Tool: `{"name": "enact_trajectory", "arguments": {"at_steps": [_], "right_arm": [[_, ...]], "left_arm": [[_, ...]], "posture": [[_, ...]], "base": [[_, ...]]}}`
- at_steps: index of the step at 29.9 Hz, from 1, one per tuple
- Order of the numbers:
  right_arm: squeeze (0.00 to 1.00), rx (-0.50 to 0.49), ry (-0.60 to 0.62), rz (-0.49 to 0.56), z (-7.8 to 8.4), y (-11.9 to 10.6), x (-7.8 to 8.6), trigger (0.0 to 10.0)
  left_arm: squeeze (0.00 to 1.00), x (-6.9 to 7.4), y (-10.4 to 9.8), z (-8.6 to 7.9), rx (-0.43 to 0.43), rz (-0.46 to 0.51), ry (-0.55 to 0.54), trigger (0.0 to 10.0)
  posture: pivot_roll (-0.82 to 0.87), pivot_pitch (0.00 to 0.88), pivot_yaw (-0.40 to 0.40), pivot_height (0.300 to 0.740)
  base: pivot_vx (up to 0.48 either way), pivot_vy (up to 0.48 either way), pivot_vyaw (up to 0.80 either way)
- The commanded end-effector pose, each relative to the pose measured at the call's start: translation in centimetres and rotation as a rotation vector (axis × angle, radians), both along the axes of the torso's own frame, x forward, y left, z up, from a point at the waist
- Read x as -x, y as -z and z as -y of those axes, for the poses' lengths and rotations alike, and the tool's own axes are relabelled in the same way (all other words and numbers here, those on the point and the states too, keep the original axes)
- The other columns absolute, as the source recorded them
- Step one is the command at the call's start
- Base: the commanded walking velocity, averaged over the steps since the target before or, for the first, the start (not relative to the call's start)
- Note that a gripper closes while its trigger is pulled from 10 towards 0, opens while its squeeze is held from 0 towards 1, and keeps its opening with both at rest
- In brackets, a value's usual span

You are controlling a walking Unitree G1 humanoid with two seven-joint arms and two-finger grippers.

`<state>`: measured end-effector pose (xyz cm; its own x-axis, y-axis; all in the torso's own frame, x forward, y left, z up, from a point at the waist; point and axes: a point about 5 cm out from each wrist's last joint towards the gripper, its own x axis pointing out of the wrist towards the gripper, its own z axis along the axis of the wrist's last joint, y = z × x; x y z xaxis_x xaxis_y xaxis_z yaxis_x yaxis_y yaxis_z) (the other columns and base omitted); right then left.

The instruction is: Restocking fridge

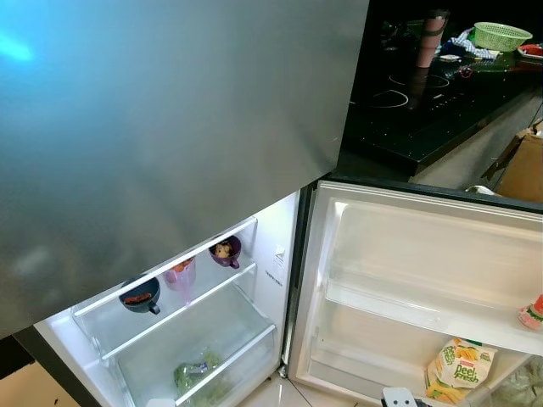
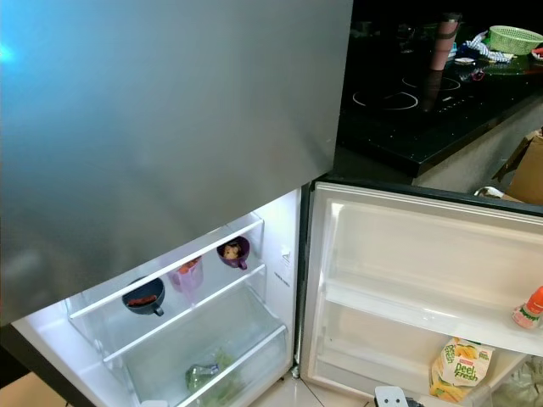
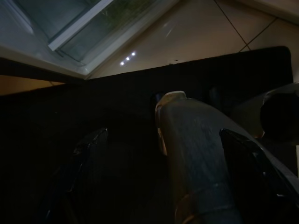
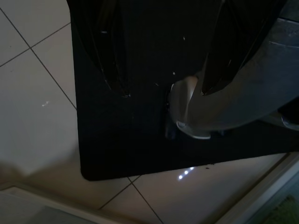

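The fridge's lower compartment [image 1: 212,331] stands open, its door [image 1: 424,280] swung out to the right. On the glass shelf sit a dark blue cup [image 1: 141,296], a pink cup [image 1: 181,273] and a purple cup [image 1: 226,251], each with food in it. Leafy greens [image 1: 197,376] lie in the crisper drawer below. The door's lower rack holds a yellow juice pouch [image 1: 456,366], and a red-topped bottle [image 1: 533,312] stands on the rack above. Both arms hang idle over a black base on the tiled floor: left gripper [image 3: 162,135] open, right gripper [image 4: 164,92] open, nothing between the fingers.
The grey upper fridge door [image 1: 170,127] is closed and looms close in front. To the right runs a black counter with a cooktop [image 1: 407,93], a pink tumbler [image 1: 431,38] and a green basket [image 1: 501,36]. A cardboard box [image 1: 522,165] stands by the counter.
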<state>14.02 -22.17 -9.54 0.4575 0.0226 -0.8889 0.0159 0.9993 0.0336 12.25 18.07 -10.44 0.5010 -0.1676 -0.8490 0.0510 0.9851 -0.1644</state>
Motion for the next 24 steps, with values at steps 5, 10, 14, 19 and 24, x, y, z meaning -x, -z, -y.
{"name": "enact_trajectory", "arguments": {"at_steps": [5,10,14,19,24], "right_arm": [[0.0,0.0,0.003,0.004,0.01,-0.06,-0.16,10.0],[0.0,0.002,0.002,0.007,0.06,-0.1,-0.26,10.0],[0.0,0.012,-0.01,-0.007,0.21,-0.07,-0.13,10.0],[0.0,0.011,-0.004,-0.009,0.25,-0.08,-0.13,10.0],[0.0,0.011,-0.003,-0.007,0.29,-0.14,-0.28,10.0]], "left_arm": [[0.0,0.04,0.1,-0.04,-0.017,-0.021,-0.021,10.0],[0.0,0.01,0.13,-0.05,-0.034,-0.028,-0.013,10.0],[0.0,-0.02,0.14,0.11,-0.026,-0.031,-0.012,10.0],[0.0,-0.14,0.12,0.21,-0.023,-0.03,-0.014,10.0],[0.0,-0.32,0.07,0.26,-0.023,-0.027,-0.014,10.0]], "posture": [[-0.09,0.0,0.0,0.74],[-0.09,0.0,0.001,0.74],[-0.1,0.0,0.001,0.74],[-0.1,0.0,0.0,0.74],[-0.1,0.0,0.001,0.74]], "base": [[0.0,-0.283,0.0],[0.0,0.0,0.0],[0.0,0.0,0.0],[0.0,0.0,-0.71],[0.0,0.0,-0.72]]}}
